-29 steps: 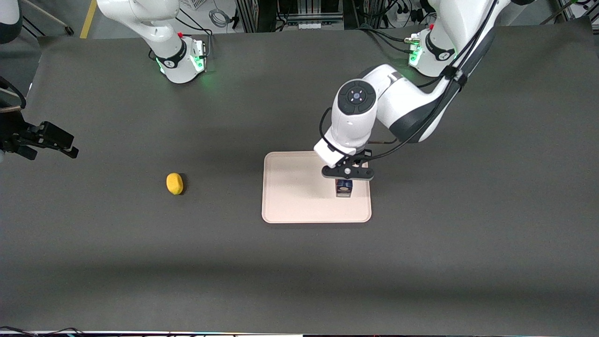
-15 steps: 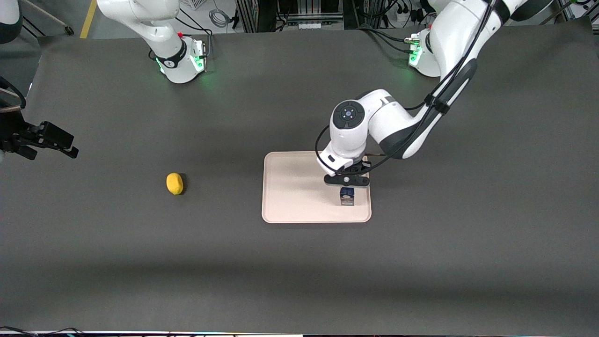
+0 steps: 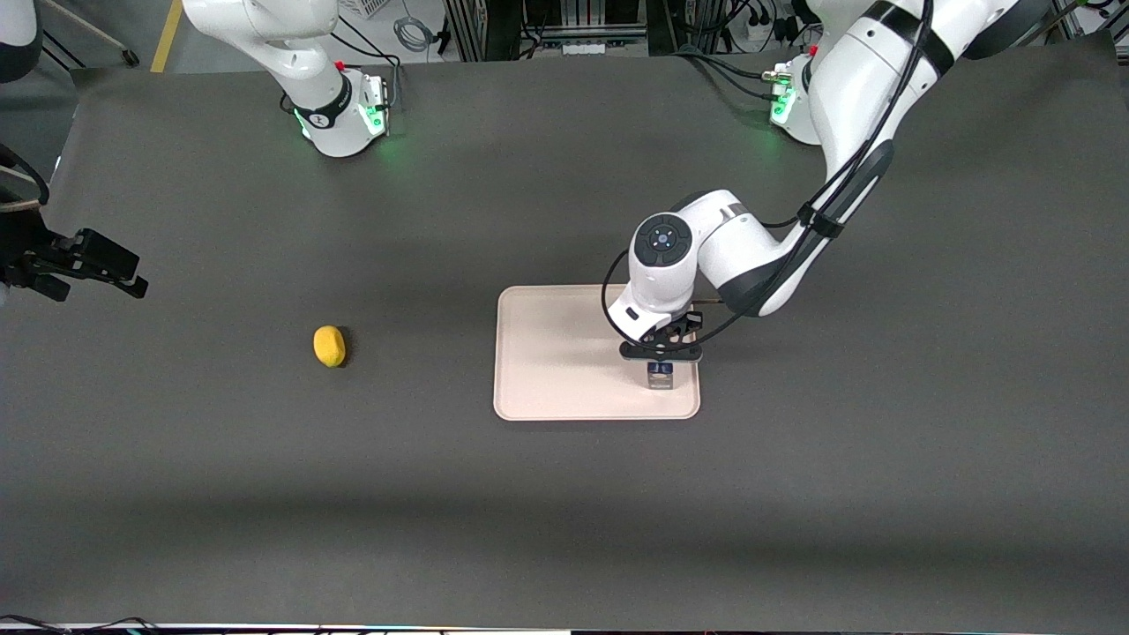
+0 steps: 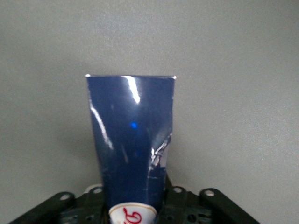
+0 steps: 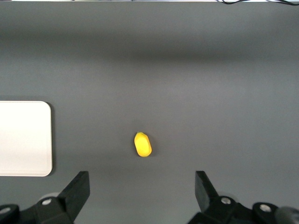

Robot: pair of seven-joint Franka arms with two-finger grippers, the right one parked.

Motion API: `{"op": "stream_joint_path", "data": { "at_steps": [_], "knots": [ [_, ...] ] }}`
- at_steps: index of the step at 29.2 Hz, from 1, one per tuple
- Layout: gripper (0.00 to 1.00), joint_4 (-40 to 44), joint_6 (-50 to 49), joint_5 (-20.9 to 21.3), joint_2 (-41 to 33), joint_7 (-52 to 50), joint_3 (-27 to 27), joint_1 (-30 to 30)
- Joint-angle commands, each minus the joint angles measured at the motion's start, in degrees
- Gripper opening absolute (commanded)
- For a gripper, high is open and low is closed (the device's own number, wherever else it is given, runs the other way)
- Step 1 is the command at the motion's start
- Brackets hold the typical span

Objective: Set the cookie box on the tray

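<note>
The cookie box (image 3: 660,378) is dark blue with a white oval logo. It stands on end over the pale pinkish-cream tray (image 3: 564,362), close to the tray's corner nearest the front camera at the working arm's end. My left gripper (image 3: 661,354) is right above the box and shut on its upper end. In the left wrist view the cookie box (image 4: 131,140) runs out from between the jaws, dented on one side, with a plain grey surface (image 4: 233,116) all around it. Whether its lower end touches the tray, I cannot tell.
A small yellow lemon-like lump (image 3: 329,346) lies on the dark table mat toward the parked arm's end, well away from the tray. The right wrist view also shows the lump (image 5: 143,144) and a corner of the tray (image 5: 28,140).
The left arm has come down, carrying the cookie box lower over the tray and a little nearer the front camera. The yellow lump and the tray have not moved.
</note>
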Motion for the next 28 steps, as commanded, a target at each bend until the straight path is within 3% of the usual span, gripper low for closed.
{"op": "stream_joint_path", "data": {
  "at_steps": [1,9,28],
  "knots": [
    [1.00,-4.52,-0.32,-0.61,-5.35,1.10,4.85,-0.75],
    [1.00,-7.42,-0.06,0.45,-9.30,2.07,11.96,-0.84],
    [1.00,-7.95,-0.41,1.68,-10.01,2.07,14.09,-0.84]
  ]
}}
